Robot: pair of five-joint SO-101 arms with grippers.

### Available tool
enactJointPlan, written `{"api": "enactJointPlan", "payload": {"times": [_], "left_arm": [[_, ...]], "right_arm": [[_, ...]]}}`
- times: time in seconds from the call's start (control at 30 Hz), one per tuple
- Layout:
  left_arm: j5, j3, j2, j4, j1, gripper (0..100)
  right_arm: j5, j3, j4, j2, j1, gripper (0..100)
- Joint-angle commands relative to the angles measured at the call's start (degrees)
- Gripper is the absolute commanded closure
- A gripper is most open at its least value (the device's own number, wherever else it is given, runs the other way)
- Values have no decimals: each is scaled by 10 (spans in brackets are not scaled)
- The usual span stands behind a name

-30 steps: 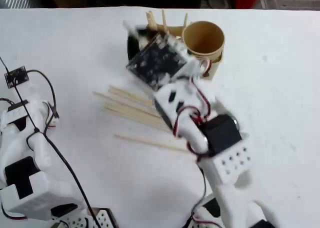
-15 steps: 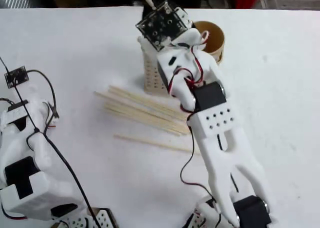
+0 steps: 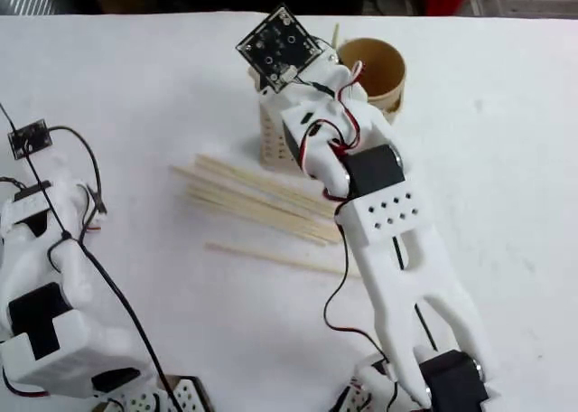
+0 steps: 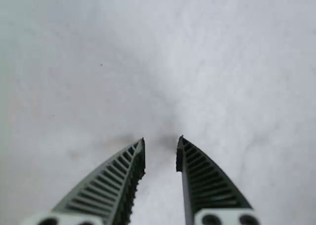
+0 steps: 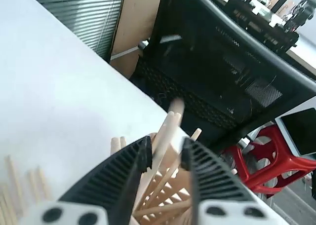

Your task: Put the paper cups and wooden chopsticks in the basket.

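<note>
On the near left of the white table (image 3: 515, 159), my left arm (image 3: 45, 313) sat folded. Its left gripper (image 4: 160, 142) hung over bare tabletop, jaws a narrow gap apart with nothing between them.

Farther in, a single wooden chopstick (image 3: 271, 257) lay flat by itself. Just beyond it a loose bundle of chopsticks (image 3: 244, 195) lay side by side on the table, outside any container.

My right arm (image 3: 397, 240) stretched from the near edge across the bundle's right end to the basket (image 3: 271, 145). The cream, perforated basket stood upright just past the bundle.

Through the right wrist camera I saw several chopsticks standing in the basket (image 5: 165, 198), leaning at different angles. The right gripper (image 5: 165, 142) hung over the basket's mouth with its jaws parted. One upright chopstick (image 5: 171, 117) rose through the gap, which was wider than the stick. I could not tell whether either jaw pressed it.

The paper cup (image 3: 375, 64) stood upright inside the basket, on its far right. Its mouth faced up, its brown inner wall was showing, and a second rim was visible below its own. A thin stick tip (image 3: 335, 34) poked up between the cup and the wrist camera board (image 3: 275, 46).

Beyond the table's far edge stood a black mesh chair (image 5: 212, 67), a red stool (image 5: 269, 151) and slatted blinds (image 5: 84, 8).
</note>
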Motion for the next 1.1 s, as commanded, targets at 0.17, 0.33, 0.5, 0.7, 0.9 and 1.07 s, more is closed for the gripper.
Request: {"api": "enactJointPlan", "payload": {"times": [0.17, 0.33, 0.5, 0.7, 0.9, 1.07], "left_arm": [[6, -3, -3, -11, 7, 876], [6, -3, -3, -11, 7, 876], [5, -3, -3, -11, 13, 876], [5, -3, -3, -11, 13, 876], [5, -3, -3, -11, 13, 876], [5, -3, -3, -11, 13, 876]], "right_arm": [[-2, -33, 129, -10, -22, 797], [2, -30, 265, -29, -67, 837], [19, -11, 378, -28, -153, 833], [84, 193, 306, 20, -226, 833], [121, 313, 141, 111, -225, 836], [121, 313, 87, 185, -225, 836]]}}
